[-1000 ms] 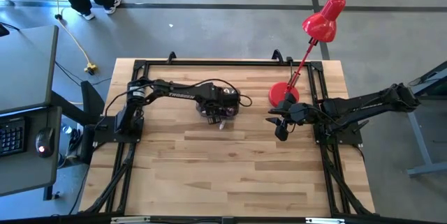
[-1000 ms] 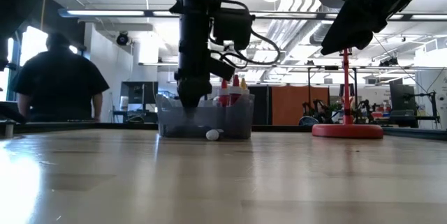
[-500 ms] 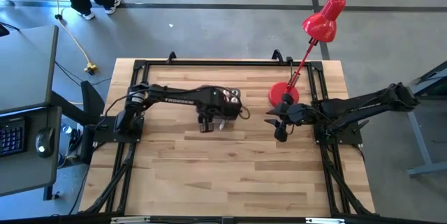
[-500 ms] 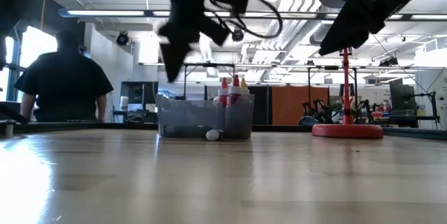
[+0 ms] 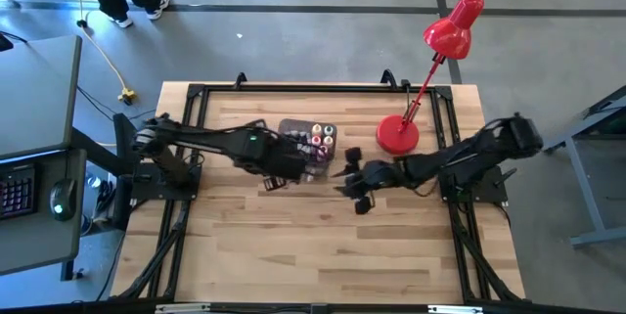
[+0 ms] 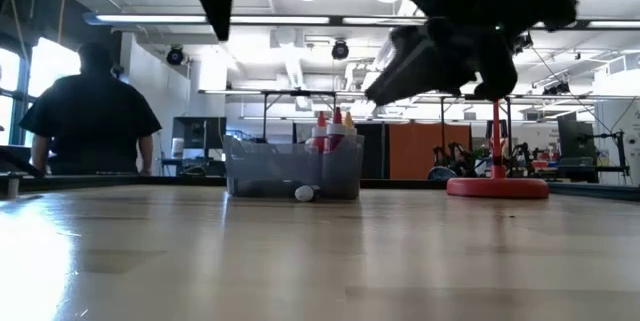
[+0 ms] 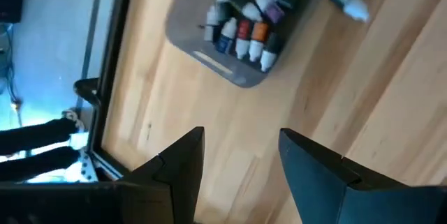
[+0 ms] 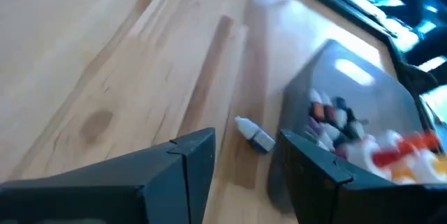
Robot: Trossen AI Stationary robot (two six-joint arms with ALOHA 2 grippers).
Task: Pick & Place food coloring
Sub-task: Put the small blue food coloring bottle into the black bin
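A grey bin [image 5: 293, 129] stands on the far middle of the table and holds several food coloring bottles [image 7: 241, 32], upright with coloured caps. One whitish food coloring bottle [image 8: 253, 136] lies on its side on the wood beside the bin's near wall [image 6: 304, 193]. My left gripper [image 5: 272, 181] hangs open, high above the table, near and left of the bin. My right gripper [image 5: 354, 197] is open, tilted down, right of the bin. It points at the lying bottle, which is beyond its fingertips.
A red desk lamp stands with its base [image 5: 398, 135] far right of the bin, close behind my right arm. Black frame rails [image 5: 293, 87] run along the table's edges. A person [image 6: 85, 111] stands beyond the table. Bare wood [image 5: 323, 246] fills the near half.
My left gripper has risen out of the bin, high above the table, and drawn toward the table's near left. My right gripper has gone toward the table's left, toward the bin, sinking and rolling. The lying bottle has stayed where it was.
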